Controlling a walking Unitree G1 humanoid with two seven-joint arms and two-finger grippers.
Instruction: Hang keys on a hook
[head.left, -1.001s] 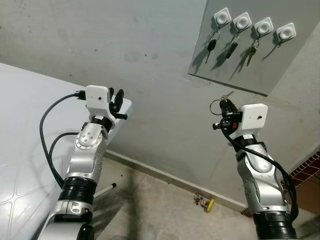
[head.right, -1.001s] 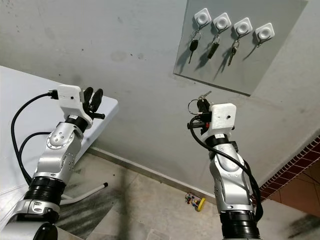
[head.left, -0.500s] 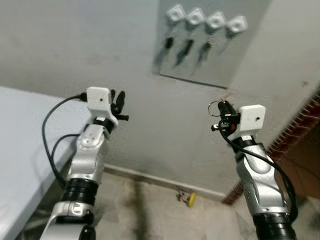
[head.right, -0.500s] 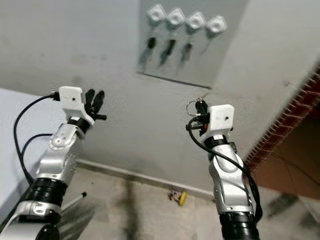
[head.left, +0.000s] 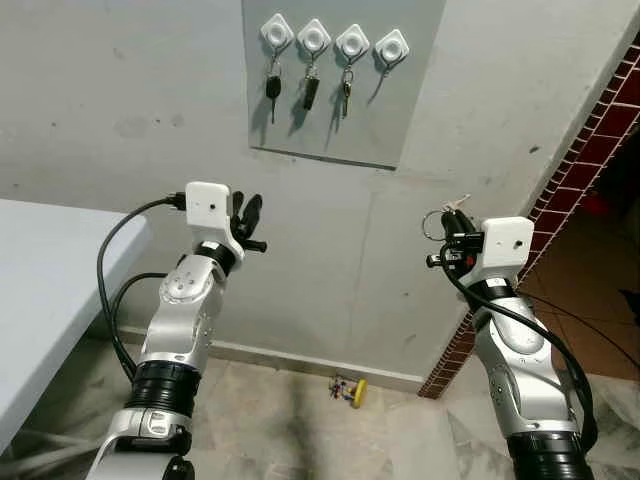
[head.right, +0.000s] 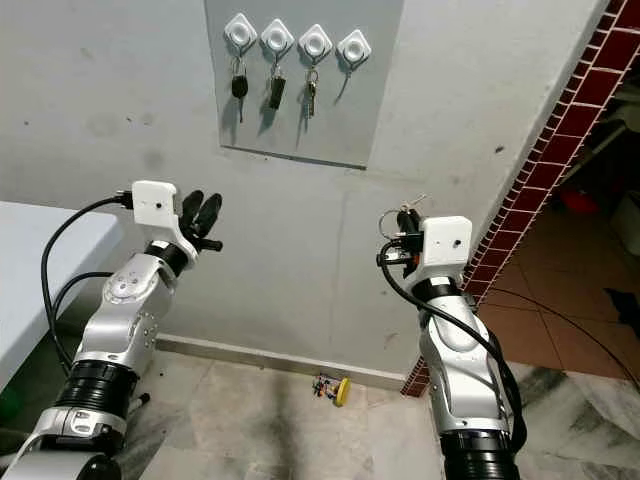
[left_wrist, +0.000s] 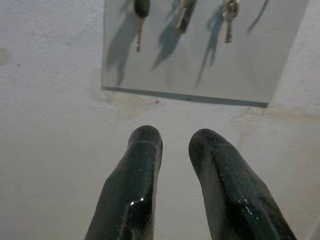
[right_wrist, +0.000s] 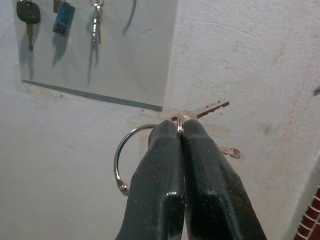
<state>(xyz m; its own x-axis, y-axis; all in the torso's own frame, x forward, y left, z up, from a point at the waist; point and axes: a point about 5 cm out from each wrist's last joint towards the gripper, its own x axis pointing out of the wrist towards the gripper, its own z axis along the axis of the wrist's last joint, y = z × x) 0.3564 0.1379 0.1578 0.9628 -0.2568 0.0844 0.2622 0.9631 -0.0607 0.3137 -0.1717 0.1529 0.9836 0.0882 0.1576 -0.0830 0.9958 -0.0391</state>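
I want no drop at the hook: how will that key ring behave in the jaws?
Probably light: the right gripper pinches the key ring in its jaws. Likely floppy: the keys stick out loose and may swing. Thin smooth metal could slip.

a silver key ring (right_wrist: 122, 162) with two keys (right_wrist: 207, 108) is pinched in the right tool (right_wrist: 181, 131), held below the fourth, empty white hook (head.left: 391, 46) on the wall's grey panel (head.left: 415, 110).
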